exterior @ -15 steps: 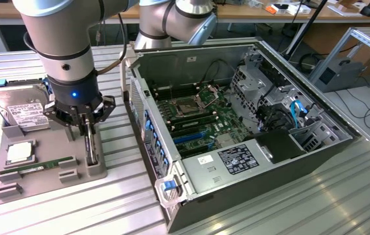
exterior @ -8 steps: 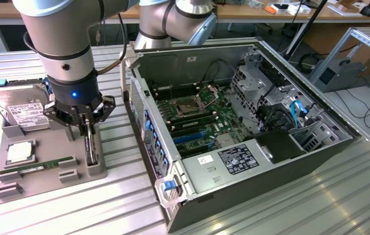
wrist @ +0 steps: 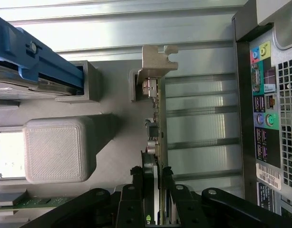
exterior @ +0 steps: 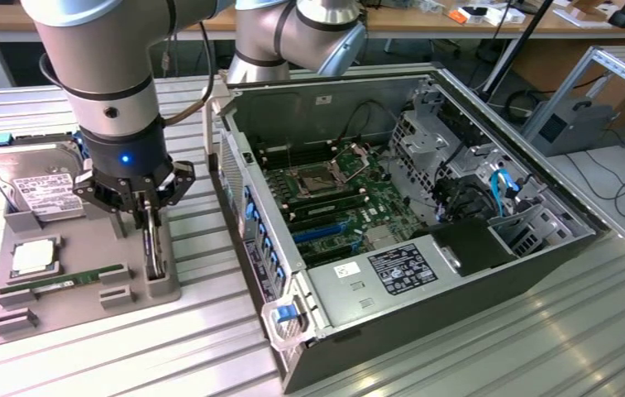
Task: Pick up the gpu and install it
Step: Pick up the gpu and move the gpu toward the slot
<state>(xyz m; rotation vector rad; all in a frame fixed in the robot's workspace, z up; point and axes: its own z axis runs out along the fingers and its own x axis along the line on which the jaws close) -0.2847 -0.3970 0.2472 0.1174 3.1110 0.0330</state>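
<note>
1. The gpu (exterior: 156, 252) stands edge-on in both views, so it reads as a thin dark strip and its flat faces cannot be made out.
2. In the exterior view its upper part is covered by the end effector (exterior: 150, 217). Its lower edge sinks into the slots of the grey holder (exterior: 81, 306), so I cannot tell how deep it sits.
3. In the wrist view the end effector (wrist: 154, 178) is cut off by the picture's edge, leaving the two dark fingers (wrist: 136, 183) and their linkages.
4. The hard drive (exterior: 37, 186) is likewise cut off in the wrist view, where its blue rail (wrist: 32, 61) shows.
5. The gpu (wrist: 158, 118) runs straight out from between the fingers. Its pale metal bracket (wrist: 155, 61) is at the far end, against a post of the grey holder (wrist: 112, 104).
6. The end effector is closed narrowly on the gpu, one finger on each face (the contact itself is hidden behind the fingers).
7. The gpu is upright in the holder at the side nearest the computer case (exterior: 401, 215), on the exterior view's left of that case, with bare ribbed worktop (exterior: 213, 331) between them.
8. The RAM stick (exterior: 64, 283) lies in the same holder, well apart from the end effector.
</note>
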